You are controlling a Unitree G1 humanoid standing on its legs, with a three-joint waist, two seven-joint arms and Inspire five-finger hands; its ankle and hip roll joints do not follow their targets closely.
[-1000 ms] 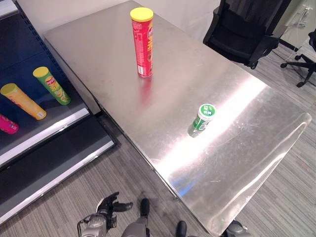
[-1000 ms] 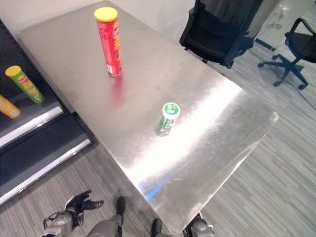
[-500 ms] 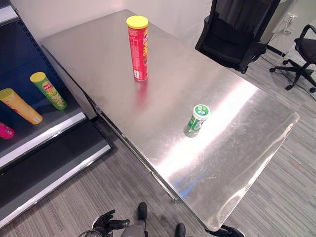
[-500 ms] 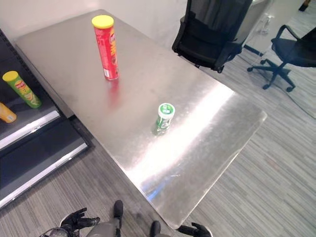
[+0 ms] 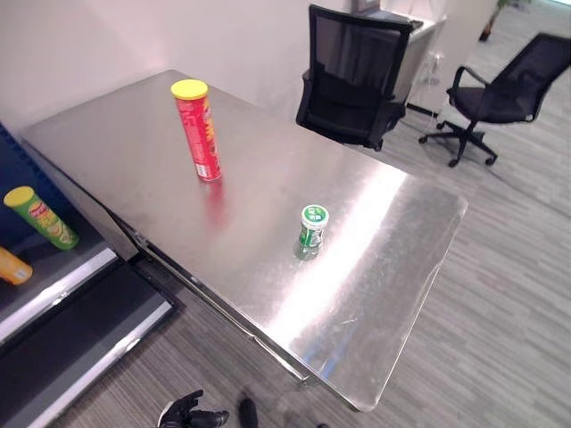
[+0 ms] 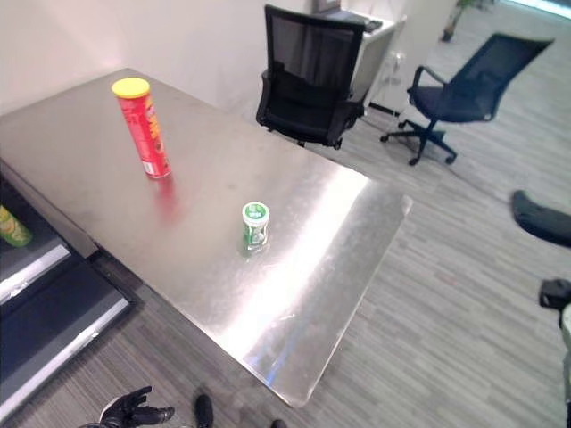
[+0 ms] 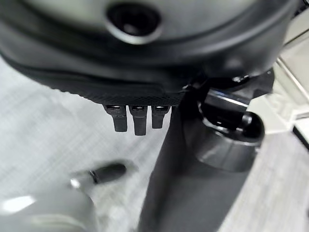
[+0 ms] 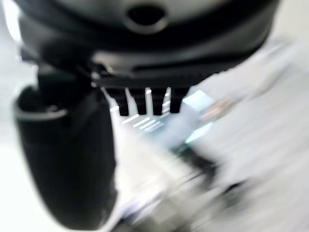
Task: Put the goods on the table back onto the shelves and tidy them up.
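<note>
Two goods stand on the desk [image 5: 161,169], so by the look of it most of the task is left. The red canister [image 5: 198,130], with its yellow lid, stands upright, long axis vertical, lid up. The small green bottle [image 5: 311,230] stands upright too, white-and-green cap up, well apart from the red canister and nearer the desk's bright, bare end.

On the shelf [image 5: 53,267] beside the desk, past the red canister, a green canister [image 5: 39,217] and an orange canister [image 5: 12,265] stand upright, their long axes vertical, the green one's yellow lid at its top. These could be counted as shelved.

The left hand [image 5: 183,415] hangs low above the floor, on the near side of the desk from the red canister, its fingers loosely spread and holding nothing. The right hand [image 8: 67,159] shows in its own wrist view, where its fingers look straight and bear nothing. Neither hand is near either item.
</note>
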